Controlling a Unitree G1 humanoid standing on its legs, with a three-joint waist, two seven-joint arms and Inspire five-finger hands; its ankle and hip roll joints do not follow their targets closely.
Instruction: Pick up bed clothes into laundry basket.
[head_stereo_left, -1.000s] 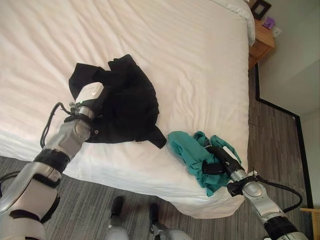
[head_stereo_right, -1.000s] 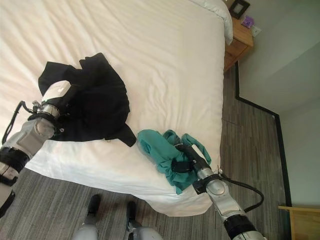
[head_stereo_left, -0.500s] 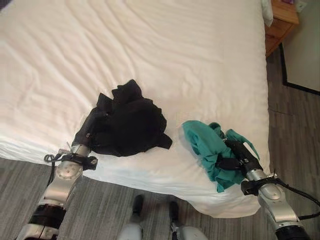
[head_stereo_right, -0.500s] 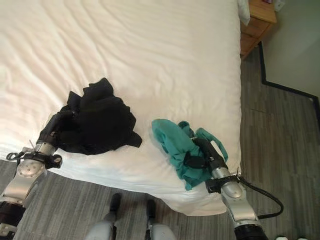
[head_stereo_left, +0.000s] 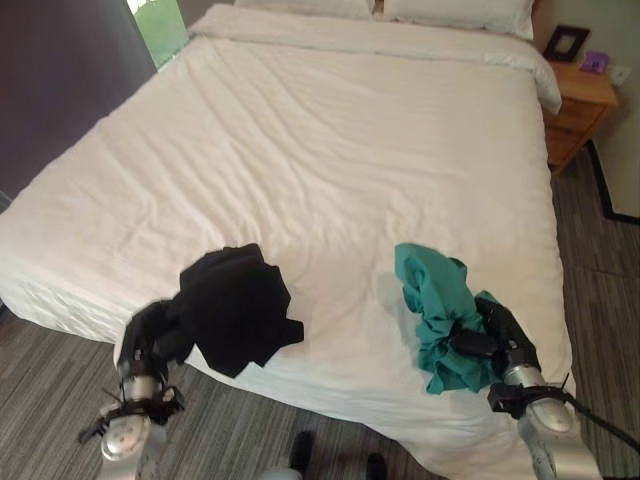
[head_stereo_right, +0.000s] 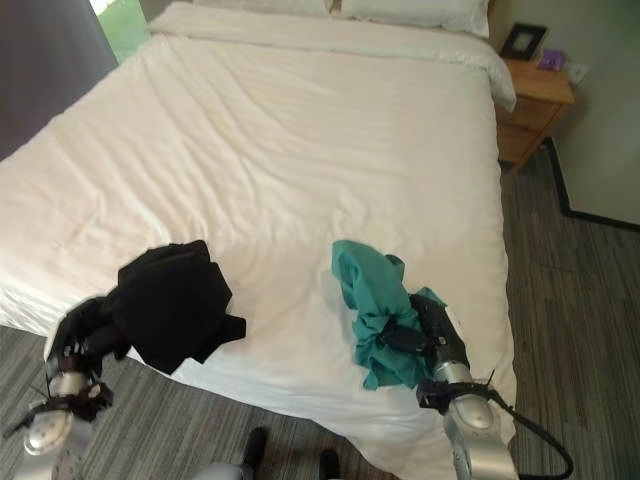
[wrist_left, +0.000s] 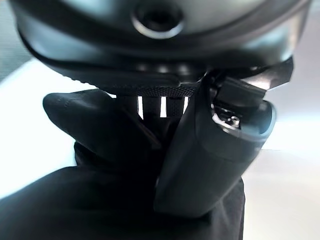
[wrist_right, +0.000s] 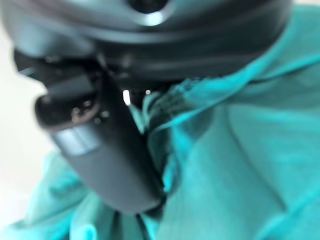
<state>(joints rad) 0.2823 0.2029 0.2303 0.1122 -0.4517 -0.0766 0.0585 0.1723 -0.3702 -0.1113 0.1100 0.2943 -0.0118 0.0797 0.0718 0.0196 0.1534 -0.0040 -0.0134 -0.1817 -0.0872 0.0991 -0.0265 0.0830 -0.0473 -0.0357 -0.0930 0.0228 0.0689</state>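
A: Where the near edge of the white bed (head_stereo_left: 330, 130) is met, how is the black garment (head_stereo_left: 238, 308) placed against the left hand (head_stereo_left: 148, 335)?

B: The black garment is seen bunched above the mattress just inside that edge, with its outer side gathered into the left hand. In the left wrist view the thumb (wrist_left: 210, 155) is pressed down over the dark cloth and the fingers are curled against it, so the cloth is pinched between them.

A: And the teal garment (head_stereo_left: 438, 310)?

B: It is held up near the bed's right side, close to the front corner. Its lower folds are drawn round the right hand (head_stereo_left: 498, 335), whose thumb (wrist_right: 100, 150) is laid across the teal cloth in the right wrist view, with fabric pressed on the far side of it. The cloth is clamped there by curled fingers.

A: Are the two garments touching?

B: No, they are kept well apart, with bare sheet between them. Each garment is gathered up in a hand and is being lifted off the bed.

A: What else is shown?

B: Pillows (head_stereo_left: 455, 12) are set along the head of the bed, and a wooden nightstand (head_stereo_left: 578, 110) is placed beside it, with a dark picture frame (head_stereo_left: 566, 42) stood on top. Grey wood-grain floor (head_stereo_left: 250, 445) is seen below the bed
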